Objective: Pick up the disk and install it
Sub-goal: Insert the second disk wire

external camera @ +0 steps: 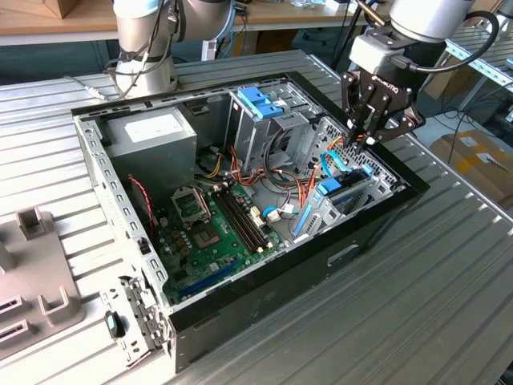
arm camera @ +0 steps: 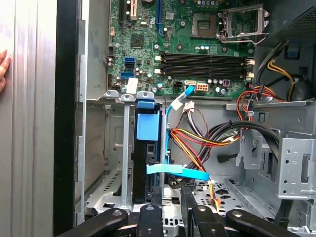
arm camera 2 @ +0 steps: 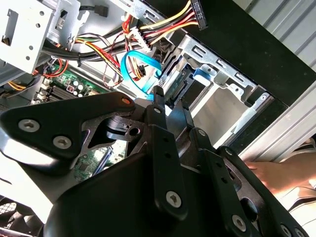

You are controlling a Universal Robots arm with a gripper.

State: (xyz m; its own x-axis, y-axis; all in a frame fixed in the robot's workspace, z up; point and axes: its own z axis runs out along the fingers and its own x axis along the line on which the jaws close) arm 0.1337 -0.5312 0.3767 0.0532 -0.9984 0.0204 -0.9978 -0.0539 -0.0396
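The fingers [external camera: 363,122] in the exterior view are part open, with nothing caught between them. The gripper [external camera: 369,141] hangs tip-down just above the drive bay at the exterior view's right end of the open computer case [external camera: 240,309]. The disk [external camera: 341,191] stands on edge in that bay, its light-blue carrier directly below the fingertips. I cannot tell whether they touch it.

In the second wrist view the fingers leave a clear gap between them. Past them lie a looped blue data cable [arm camera 2: 136,69] and the bay's metal frame [arm camera 2: 232,81]. A person's hand [arm camera 2: 281,173] rests just outside the case wall, by the tabletop [arm camera 2: 291,24].

In the first wrist view the disk [arm camera: 147,128] sits upright between the bay's rails. The blue data cable [arm camera: 177,171] crosses beside it near the fingertips, and a power-wire bundle [arm camera: 207,138] runs close by.

From this, the disk may not be fully seated, and an off-centre push could cock the carrier in its rails. The fingers could snag the cable, and the hand is at risk if the arm swings outward. The wrist reaches in from the far right, pointing down and tilted slightly toward the case's inside.
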